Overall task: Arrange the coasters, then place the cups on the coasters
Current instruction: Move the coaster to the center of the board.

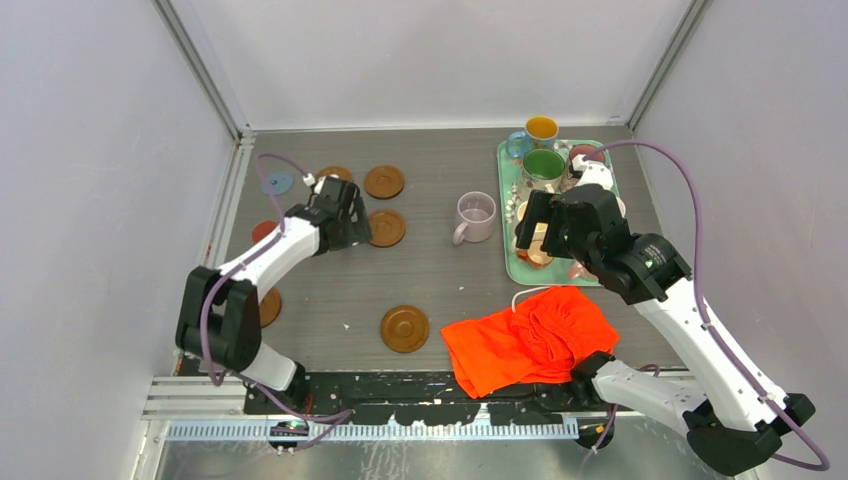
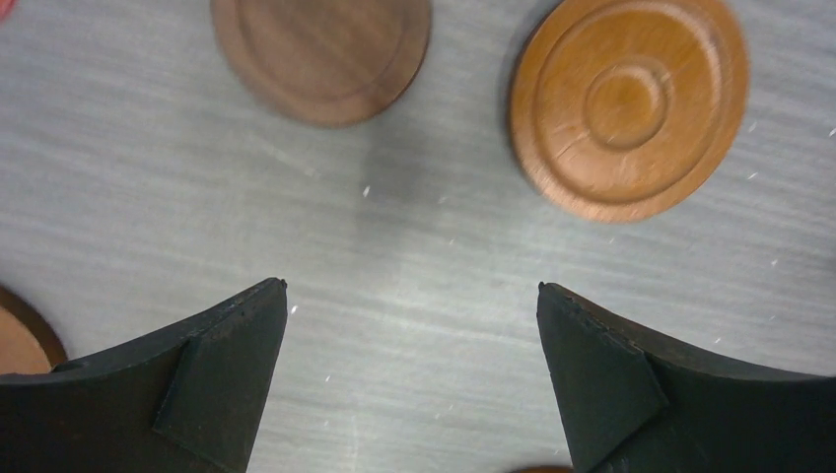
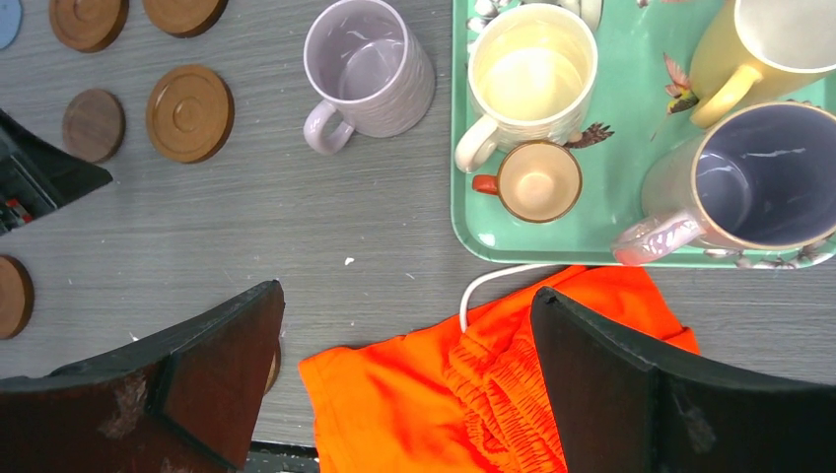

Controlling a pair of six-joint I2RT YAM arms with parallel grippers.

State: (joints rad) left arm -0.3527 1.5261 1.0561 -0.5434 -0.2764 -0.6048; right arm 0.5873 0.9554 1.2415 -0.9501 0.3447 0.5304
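Several brown wooden coasters lie on the left of the table, such as one (image 1: 384, 181), another (image 1: 386, 227) and a nearer one (image 1: 404, 328). A small blue coaster (image 1: 277, 182) and a red-orange coaster (image 1: 263, 231) lie further left. My left gripper (image 1: 350, 215) hovers open among them, above bare table (image 2: 412, 296), with a dark coaster (image 2: 320, 54) and a lighter coaster (image 2: 628, 103) ahead. A lilac cup (image 1: 475, 216) stands on the table. Other cups stand on the teal tray (image 1: 510, 262): a cream one (image 3: 532, 74) and a tiny copper one (image 3: 537, 180). My right gripper (image 1: 535, 225) hangs open and empty over the tray's left edge.
An orange cloth (image 1: 530, 335) with a white cord lies at the near edge, below the tray. Grey walls enclose the table on the left, back and right. More cups, one with a green inside (image 1: 543, 165) and one with an orange inside (image 1: 541, 128), stand at the tray's far end.
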